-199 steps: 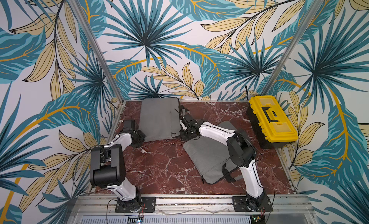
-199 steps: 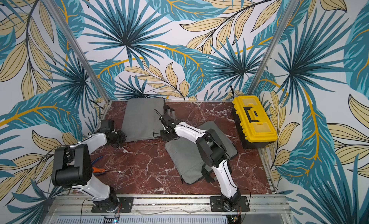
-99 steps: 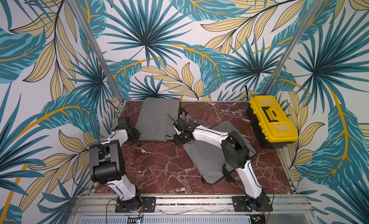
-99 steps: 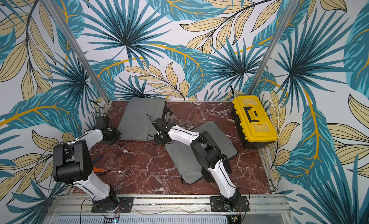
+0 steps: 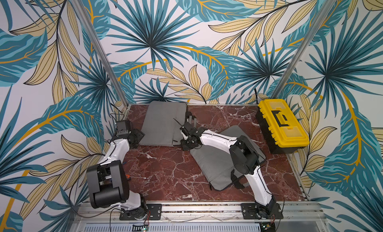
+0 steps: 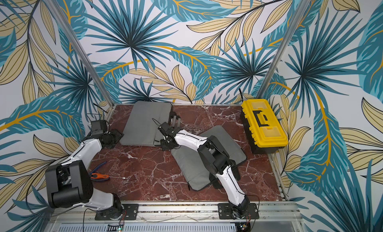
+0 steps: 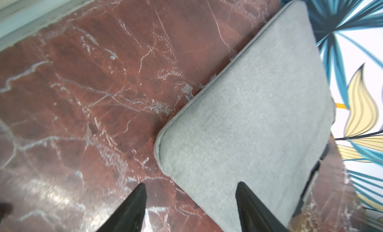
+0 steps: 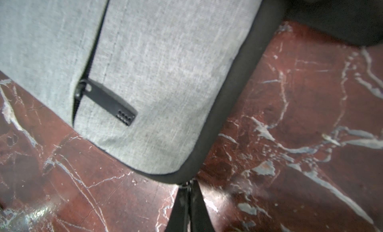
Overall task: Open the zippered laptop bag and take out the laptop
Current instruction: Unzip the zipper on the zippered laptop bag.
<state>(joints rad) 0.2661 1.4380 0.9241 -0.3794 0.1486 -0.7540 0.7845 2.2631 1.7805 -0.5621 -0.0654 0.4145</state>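
The grey laptop bag [image 5: 163, 121] lies flat at about eleven o'clock on the bench [image 5: 165, 171]. The right end effector [image 8: 187, 202] is pressed together at the bag's five o'clock corner, pinching what looks like the zipper pull [image 8: 187, 184]. The left end effector [image 7: 191, 185] is spread over the seven o'clock corner. The bag is soft padded cloth and likely to drag with the zipper, so I'd pin that corner.

The laptop bag [image 8: 165, 75] is matt grey woven cloth; the table [image 7: 83, 86] looks like glossy veined marble.
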